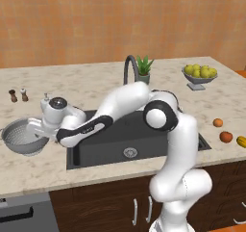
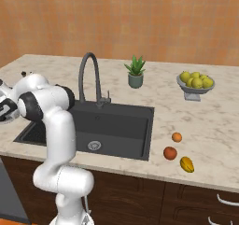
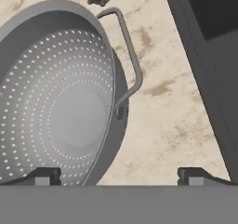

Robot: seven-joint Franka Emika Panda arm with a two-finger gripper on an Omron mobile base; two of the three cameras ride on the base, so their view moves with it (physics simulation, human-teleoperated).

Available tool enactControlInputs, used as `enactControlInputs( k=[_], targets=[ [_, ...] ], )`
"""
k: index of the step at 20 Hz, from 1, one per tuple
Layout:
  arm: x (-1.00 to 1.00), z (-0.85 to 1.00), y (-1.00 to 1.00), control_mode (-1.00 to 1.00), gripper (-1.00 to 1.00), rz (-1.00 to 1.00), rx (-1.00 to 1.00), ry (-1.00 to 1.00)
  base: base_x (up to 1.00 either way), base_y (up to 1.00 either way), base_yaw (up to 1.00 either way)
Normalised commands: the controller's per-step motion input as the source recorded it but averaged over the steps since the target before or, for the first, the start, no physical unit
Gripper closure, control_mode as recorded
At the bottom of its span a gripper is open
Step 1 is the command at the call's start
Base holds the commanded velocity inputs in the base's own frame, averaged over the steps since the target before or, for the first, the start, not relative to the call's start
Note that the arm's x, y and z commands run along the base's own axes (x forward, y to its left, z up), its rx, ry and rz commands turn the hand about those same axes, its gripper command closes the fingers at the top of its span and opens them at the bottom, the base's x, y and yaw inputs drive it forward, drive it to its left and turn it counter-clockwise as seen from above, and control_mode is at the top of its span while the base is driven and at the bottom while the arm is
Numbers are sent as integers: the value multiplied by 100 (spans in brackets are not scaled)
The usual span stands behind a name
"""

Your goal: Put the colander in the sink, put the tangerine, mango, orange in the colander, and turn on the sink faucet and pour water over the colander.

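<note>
The gripper (image 3: 119, 176) is seen in the hand view with its two dark fingertips (image 3: 44, 175) spread wide apart, nothing being held between them. One tip stands over the pierced inner wall of the colander (image 3: 60, 102), the other over the bare beige counter (image 3: 162, 125) beside it, so that the colander's rim and its thin wire side handle (image 3: 130, 56) lie in the gap. Whether the rim is touched cannot be told. A dark edge of the sink (image 3: 204, 69) is seen along one side of that view.

In the left base view, the white arm is stretched low to the left across the sink's front corner, and the hand is held just above the near rim of the colander (image 1: 21, 137), which is set upright on the counter just left of the sink (image 1: 129, 139). The basin is dark, with a round steel drain (image 1: 130, 152) in its floor.

To the right of the sink, three fruits are laid on the counter, apart from one another: the mango (image 2: 186, 164) nearest the front edge, the orange (image 2: 170, 153) beside it, and the tangerine (image 2: 176, 137) a little further back.

Behind the basin, the sink faucet (image 2: 88, 77) is raised in a high arch. A potted plant (image 2: 136, 72) is placed beyond it, and a footed fruit bowl (image 2: 195, 84) further right. Two small shakers (image 1: 18, 96) are stood at the far left.
</note>
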Motion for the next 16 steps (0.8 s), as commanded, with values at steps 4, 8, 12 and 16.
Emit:
enactControlInputs(
  k=[4,8,12,16],
  targets=[
    [19,6,25,-100,-100,-5,0,-2,0,0,0],
    [33,-22,-13,-100,-100,-8,0,3,0,0,0],
    [66,-22,-7,-100,-100,-9,0,5,0,0,0],
    [79,-24,1,-100,-100,-9,0,2,0,0,0]
  ],
)
